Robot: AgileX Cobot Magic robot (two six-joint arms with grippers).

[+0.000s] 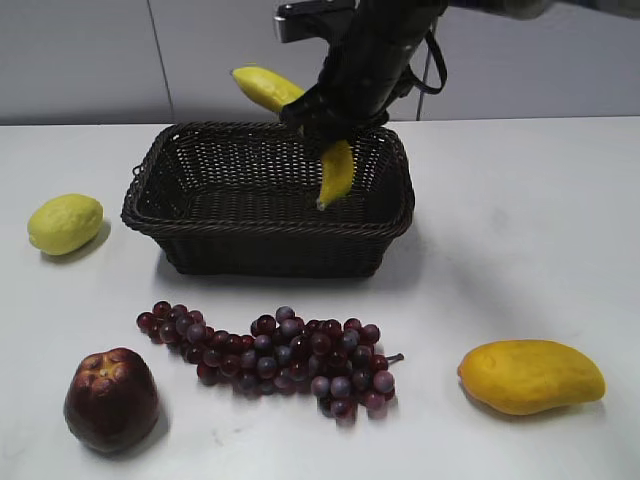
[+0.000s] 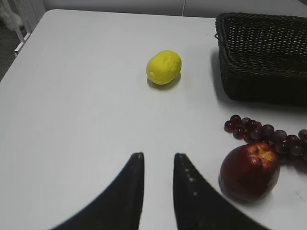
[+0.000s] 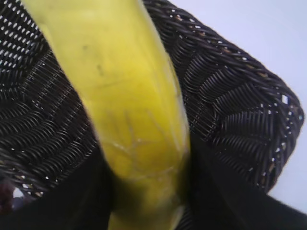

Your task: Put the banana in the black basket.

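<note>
My right gripper [image 1: 322, 125] is shut on the banana [image 1: 337, 172] and holds it in the air over the black basket [image 1: 160, 215]. One end of the banana sticks out up and left of the gripper, the other hangs down inside the basket's right half. In the right wrist view the banana [image 3: 129, 110] fills the middle between the dark fingers, with the basket's weave [image 3: 240, 115] below it. My left gripper [image 2: 157, 160] is open and empty above bare table; the basket's corner [image 2: 259, 57] shows at its upper right.
A lemon [image 1: 64, 223] lies left of the basket and shows in the left wrist view [image 2: 164, 67]. Red grapes [image 1: 270, 355] lie in front of the basket. A dark red apple [image 1: 110, 398] sits front left [image 2: 249, 171]. A mango [image 1: 530, 376] lies front right.
</note>
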